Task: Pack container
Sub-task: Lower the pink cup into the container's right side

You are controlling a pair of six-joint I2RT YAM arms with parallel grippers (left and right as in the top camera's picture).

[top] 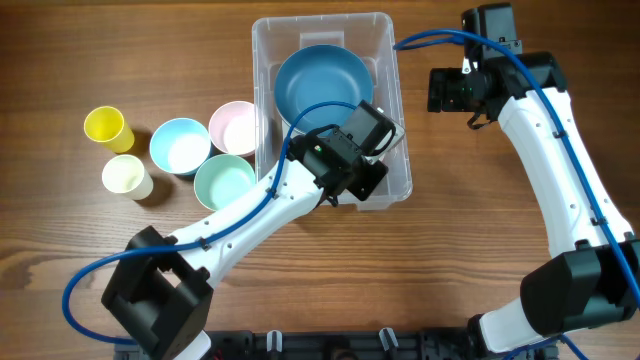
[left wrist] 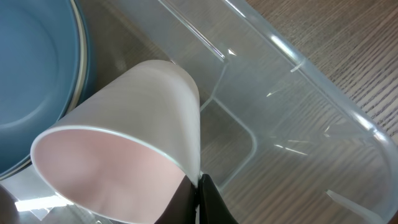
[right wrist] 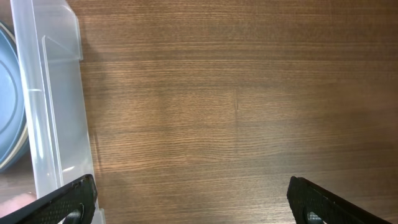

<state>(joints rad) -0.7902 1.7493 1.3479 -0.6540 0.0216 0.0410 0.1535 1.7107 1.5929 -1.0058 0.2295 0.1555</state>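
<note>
Wooden table (top: 80, 270) carries the container (top: 385, 30) at top centre, with 1 blue bowl (top: 320, 80) inside. Left gripper (left wrist: 198, 202) is over its near end, jaws clamped on a pink-lined cup (left wrist: 137, 112). Right gripper (right wrist: 193, 205) hovers beside the container, jaws wide apart.

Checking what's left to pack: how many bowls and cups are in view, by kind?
Bowls: 4 (large blue plastic bowl in the clear plastic container, light blue bowl, pink bowl, green bowl)
Cups: 3 (yellow plastic cup, cream cup, pale pink cup)
Containers: 1
Total: 8
</note>
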